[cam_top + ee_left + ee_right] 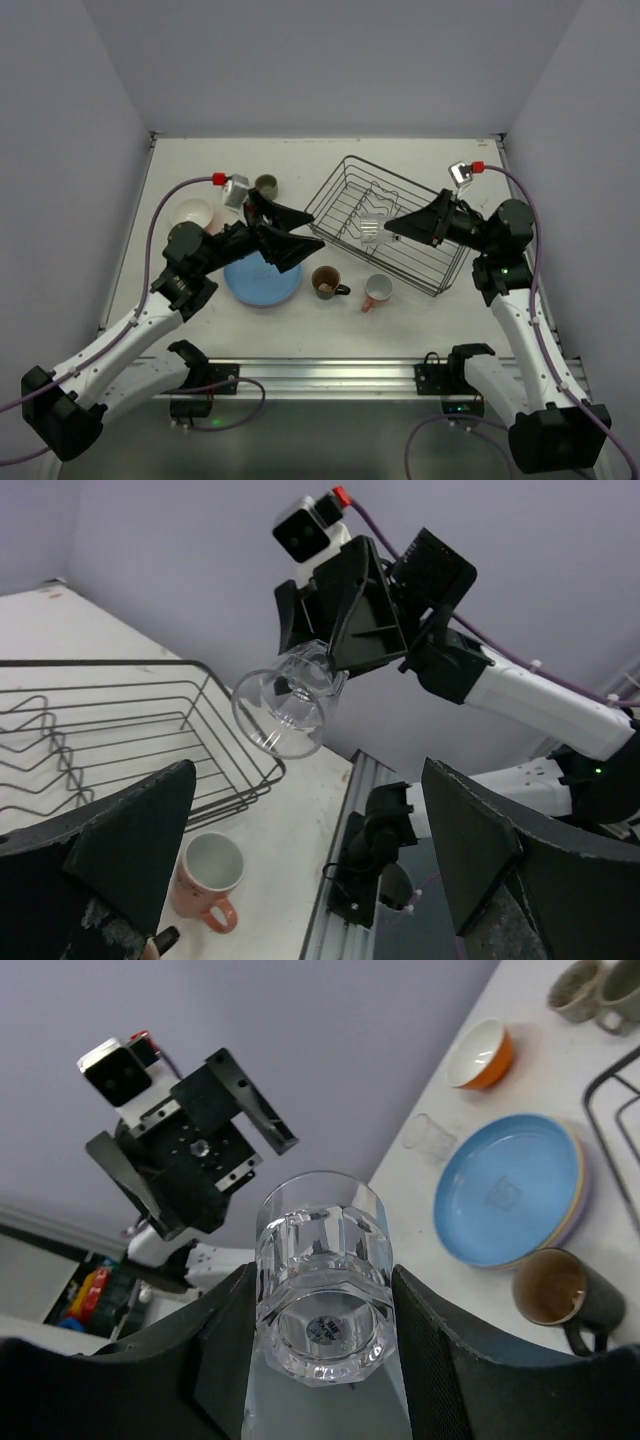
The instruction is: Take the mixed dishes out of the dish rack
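The black wire dish rack (425,262) stands right of centre; only its wavy dividers show inside. My right gripper (390,228) is shut on a clear glass (372,230), held on its side above the rack with its mouth towards the left arm. In the right wrist view the glass (322,1280) sits base-on between both fingers. My left gripper (316,230) is open and empty, just left of the rack, facing the glass (288,705). On the table lie a light blue plate (262,280) stacked on others, a brown mug (326,282) and a pink mug (377,290).
An orange bowl (193,213) and an olive cup (266,184) stand at the back left. Another clear glass (428,1137) stands by the plates. The rack's near corner (262,770) is close to the pink mug (208,875). The metal rail (330,375) runs along the table's front.
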